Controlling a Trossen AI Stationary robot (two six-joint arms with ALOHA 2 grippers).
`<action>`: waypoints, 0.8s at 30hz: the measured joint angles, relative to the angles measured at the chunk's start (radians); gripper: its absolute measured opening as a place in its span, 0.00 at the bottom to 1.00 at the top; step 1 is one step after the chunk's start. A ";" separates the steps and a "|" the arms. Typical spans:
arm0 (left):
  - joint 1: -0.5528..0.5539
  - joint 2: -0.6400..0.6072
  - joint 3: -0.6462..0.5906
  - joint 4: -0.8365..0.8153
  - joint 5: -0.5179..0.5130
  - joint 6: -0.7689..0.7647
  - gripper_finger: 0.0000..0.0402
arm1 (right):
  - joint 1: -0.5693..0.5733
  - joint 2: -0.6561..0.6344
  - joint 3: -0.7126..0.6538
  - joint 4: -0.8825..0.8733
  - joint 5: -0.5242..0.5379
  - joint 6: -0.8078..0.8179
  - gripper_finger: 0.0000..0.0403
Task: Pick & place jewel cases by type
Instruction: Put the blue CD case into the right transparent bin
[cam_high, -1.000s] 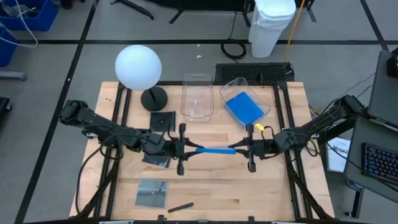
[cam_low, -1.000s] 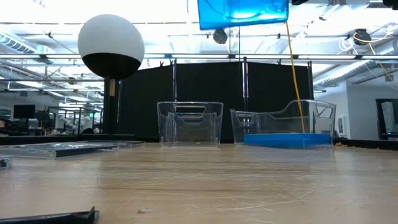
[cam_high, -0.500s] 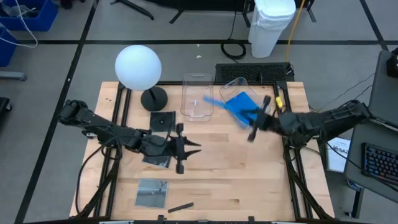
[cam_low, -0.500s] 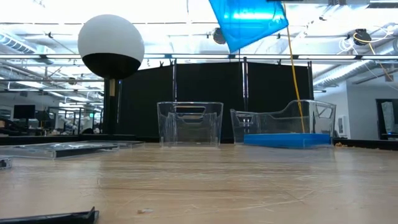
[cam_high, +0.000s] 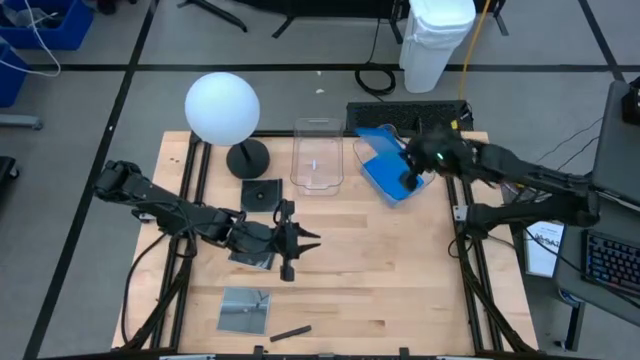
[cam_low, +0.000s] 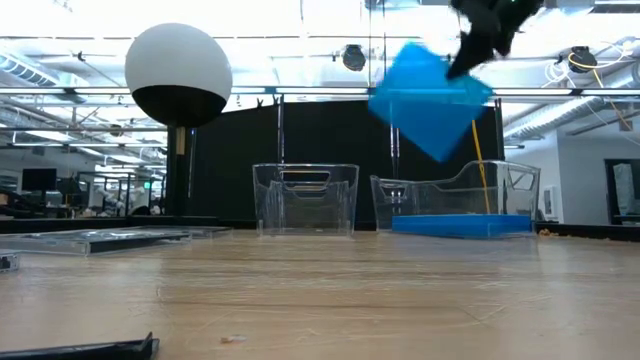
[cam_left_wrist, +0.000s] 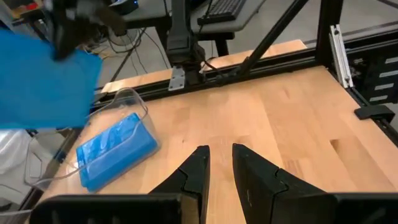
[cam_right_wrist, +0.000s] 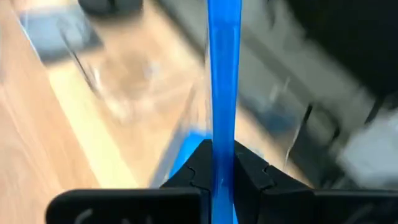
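The flat bright blue plastic jewel case (cam_low: 430, 98) is pinched edge-on in the closed right end effector (cam_high: 408, 181). It is held tilted directly above the clear plastic tub (cam_high: 372, 152) holding another blue case (cam_low: 460, 224). The left end effector (cam_left_wrist: 217, 163), slightly parted and empty, is well apart.

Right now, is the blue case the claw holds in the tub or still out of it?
Out. The right claw holds the blue case tilted in the air above the tub.

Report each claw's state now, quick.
Left claw: slightly open, empty, above the table.
Right claw: shut on a blue jewel case, over the right tub.
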 joint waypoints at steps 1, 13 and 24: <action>0.000 0.000 0.000 0.000 0.000 0.000 0.19 | -0.046 0.022 0.000 -0.032 -0.059 0.011 0.05; 0.000 0.000 0.000 0.000 0.000 -0.004 0.19 | -0.323 0.250 0.003 -0.149 -0.509 -0.007 0.05; 0.001 0.001 0.000 0.000 0.000 -0.004 0.19 | -0.392 0.238 0.000 -0.146 -0.709 0.019 0.05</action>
